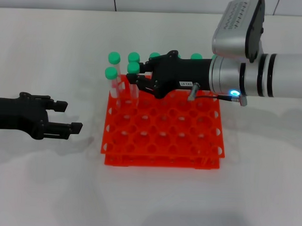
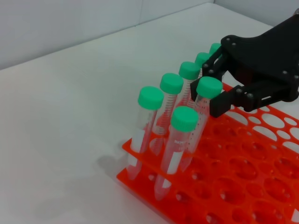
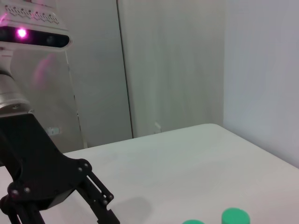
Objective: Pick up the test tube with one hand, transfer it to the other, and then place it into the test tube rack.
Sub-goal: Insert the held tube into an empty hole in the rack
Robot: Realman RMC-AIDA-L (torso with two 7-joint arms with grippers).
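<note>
The orange-red test tube rack (image 1: 159,160) lies mid-table, also seen in the left wrist view (image 2: 243,186). My right gripper (image 1: 137,75), the one with the white label, reaches in over the rack's far left corner. Its fingers sit on either side of the green cap of a test tube (image 2: 209,87), and they look shut on it. That tube (image 1: 133,68) leans slightly, with its lower end down in a rack hole. My left gripper (image 1: 67,116) hovers open and empty to the left of the rack, apart from it.
Several other green-capped tubes (image 1: 111,73) stand in the rack's far left holes (image 2: 151,97), close around the held one. More caps (image 1: 196,56) show behind the right wrist. Two caps (image 3: 235,217) show in the right wrist view. White table surrounds the rack.
</note>
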